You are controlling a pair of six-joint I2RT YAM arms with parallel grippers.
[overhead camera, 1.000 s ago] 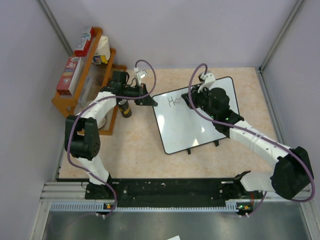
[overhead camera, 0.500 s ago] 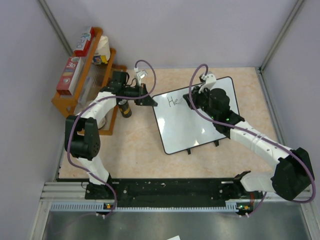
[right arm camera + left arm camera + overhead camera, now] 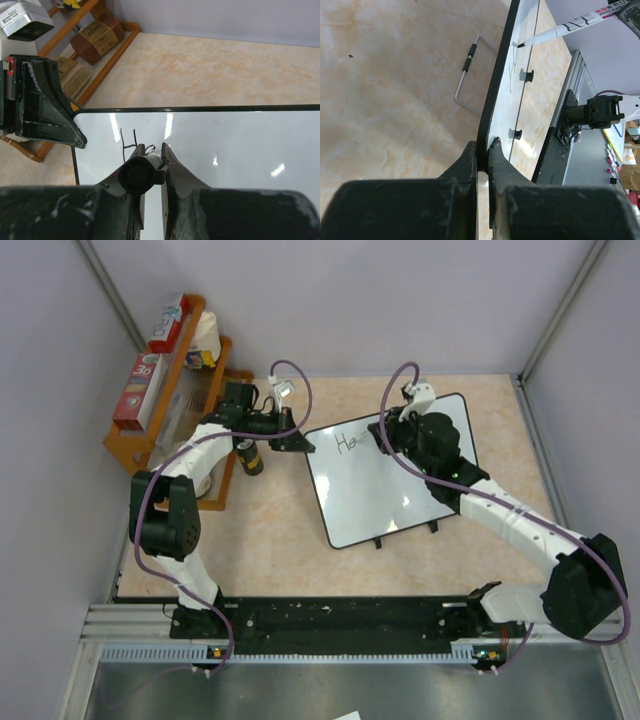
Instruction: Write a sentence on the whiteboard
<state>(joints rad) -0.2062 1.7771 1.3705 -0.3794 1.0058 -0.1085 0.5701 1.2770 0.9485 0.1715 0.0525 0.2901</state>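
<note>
Top external view: on the table (image 3: 270,530) the whiteboard (image 3: 385,495) has its long axis running left to right, the right end skewed farther back and its feet on the near edge. The left gripper (image 3: 300,441) is clamped on its far-left corner. The right gripper (image 3: 386,436) grasps a marker (image 3: 570,27), its tip touching the board. The sentence (image 3: 350,443), only a few letters, runs along the far edge.
</note>
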